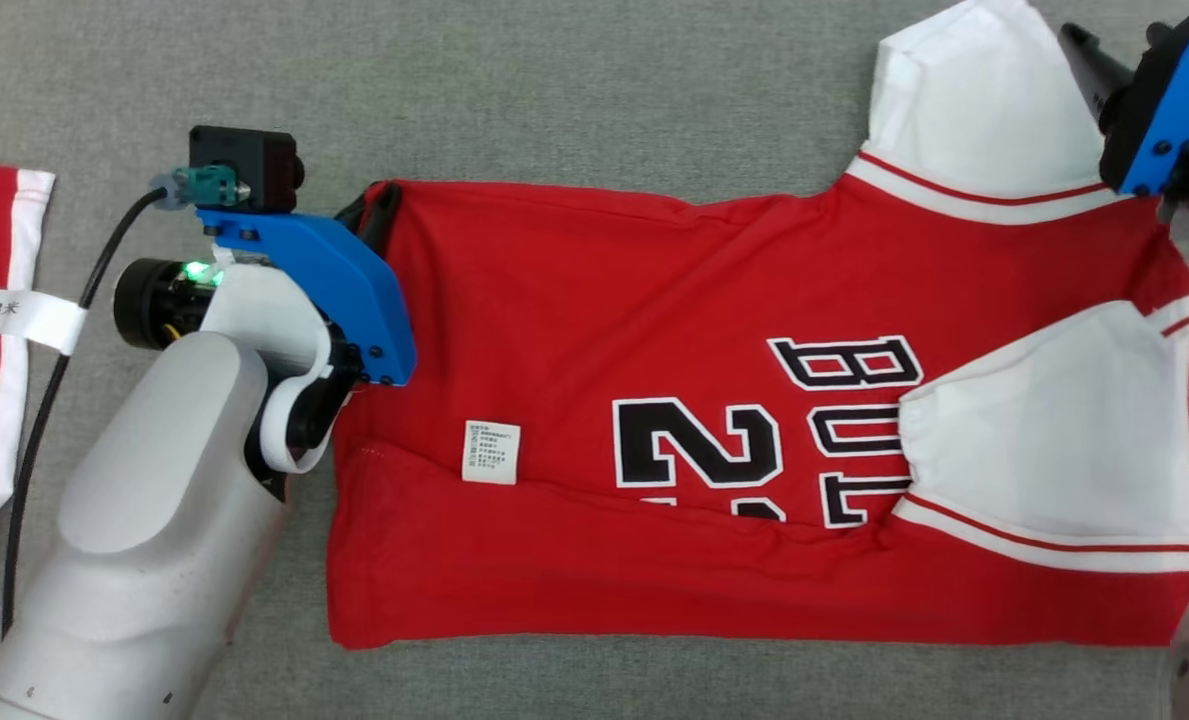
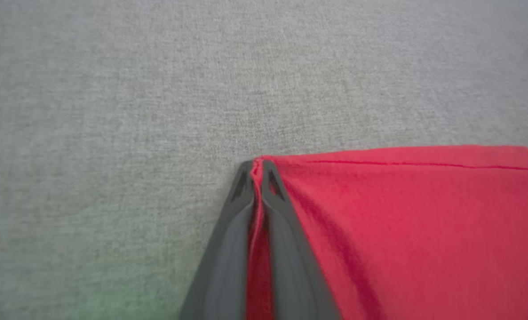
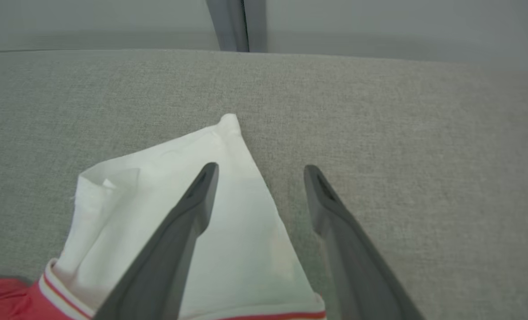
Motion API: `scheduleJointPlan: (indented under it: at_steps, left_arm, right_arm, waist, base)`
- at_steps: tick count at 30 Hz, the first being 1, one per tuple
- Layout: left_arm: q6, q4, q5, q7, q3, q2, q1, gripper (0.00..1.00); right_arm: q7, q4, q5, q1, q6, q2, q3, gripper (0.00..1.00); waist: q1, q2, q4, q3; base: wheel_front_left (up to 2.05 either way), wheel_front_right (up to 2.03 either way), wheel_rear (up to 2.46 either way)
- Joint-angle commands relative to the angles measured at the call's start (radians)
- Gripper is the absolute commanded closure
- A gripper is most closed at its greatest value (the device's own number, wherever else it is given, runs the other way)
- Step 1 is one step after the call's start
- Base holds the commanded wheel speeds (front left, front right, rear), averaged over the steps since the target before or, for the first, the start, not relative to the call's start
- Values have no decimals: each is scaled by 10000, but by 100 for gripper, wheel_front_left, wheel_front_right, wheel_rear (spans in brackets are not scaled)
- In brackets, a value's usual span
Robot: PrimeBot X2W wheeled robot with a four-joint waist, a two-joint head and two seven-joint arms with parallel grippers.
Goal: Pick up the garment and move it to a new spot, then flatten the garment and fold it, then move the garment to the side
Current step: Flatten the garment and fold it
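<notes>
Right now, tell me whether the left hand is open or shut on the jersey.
Shut: the left hand has both fingers pressed together, with a corner of the red jersey pinched between them.

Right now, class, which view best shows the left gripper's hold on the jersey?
Left wrist view: the left gripper pinches the jersey corner, close up. Head view: its fingers partly hidden behind the blue mount. Right wrist view: the white sleeve instead.

grey fabric surface point(image 1: 554, 90); pale grey wall point(image 3: 379, 26) behind
</notes>
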Motion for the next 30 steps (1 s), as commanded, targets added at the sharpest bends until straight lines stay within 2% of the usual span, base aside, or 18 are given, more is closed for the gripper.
scheduleJointPlan:
  at_steps: [1,8,15,16,17,18,24,30]
  left_arm:
    - [-72,235,25,248,-412,-183,650,100]
    - [-158,-223,-6,123,-672,-487,788,100]
    - [-162,-329,-80,-92,-717,-645,896,100]
    - [-162,-333,-86,-105,-722,-650,889,100]
    - [-161,-328,-85,-127,-725,-648,872,100]
    - [-150,-324,-87,-197,-701,-651,868,100]
    - [118,-275,215,-1190,-311,-510,594,100]
    - [23,-168,377,-2129,-136,-431,565,100]
  right_arm:
    - [-94,320,-150,-357,2,-119,-66,0]
    - [-155,1901,-729,-1357,2,-393,-456,0]
    - [-235,2528,-828,-1426,3,-616,-9,0]
    - [-217,2603,-797,-1420,3,-686,54,40]
    - [-196,2678,-736,-1422,2,-724,123,73]
    - [-223,2737,-690,-1406,2,-755,179,100]
    - [-1244,2454,-368,-1394,2,-1078,661,100]
    - [-2012,2223,492,-1110,2,-1198,1137,100]
  waist:
    - [-1,0,397,293]
    - [-1,0,983,537]
    - [-1,0,1196,597]
    - [-1,0,1213,608]
    - [-1,0,1220,618]
    - [-1,0,1219,619]
    - [-1,0,1102,437]
    - [-1,0,831,-8]
  base:
    - [0,0,0]
    - [0,0,0]
    - [0,0,0]
    - [0,0,0]
    - [0,0,0]
    - [0,0,0]
    - [0,0,0]
    - [0,0,0]
